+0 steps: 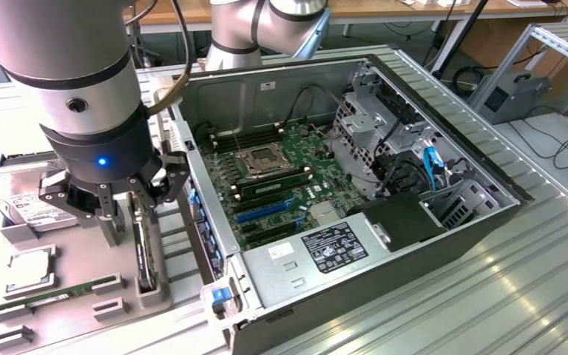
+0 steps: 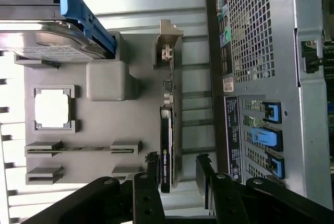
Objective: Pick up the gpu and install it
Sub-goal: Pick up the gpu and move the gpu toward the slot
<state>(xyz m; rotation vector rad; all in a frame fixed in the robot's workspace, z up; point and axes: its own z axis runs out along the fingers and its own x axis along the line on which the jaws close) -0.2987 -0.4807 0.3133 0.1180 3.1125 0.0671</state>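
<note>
The gpu [image 1: 144,259] is a thin black card standing on its edge in a slot of the grey holder tray [image 1: 77,325], beside the open computer case [image 1: 461,222]. Seen edge-on in the wrist view, the gpu [image 2: 167,145] has its silvery bracket at the end away from the fingers. My gripper [image 1: 131,225] hangs just above the card's near end and is open. In the wrist view the gripper [image 2: 177,169] has one black finger on each side of the card, with a gap between each finger and the card. Blue expansion slots [image 1: 264,211] lie on the motherboard inside the case.
On the same tray lie a silver hard drive [image 1: 32,203] in a blue-railed caddy [image 2: 83,15], a CPU [image 1: 29,270] and a green RAM stick [image 1: 47,297]. The case's rear wall [image 2: 261,78] stands close beside the card. A ribbed metal table [image 1: 481,296] surrounds everything.
</note>
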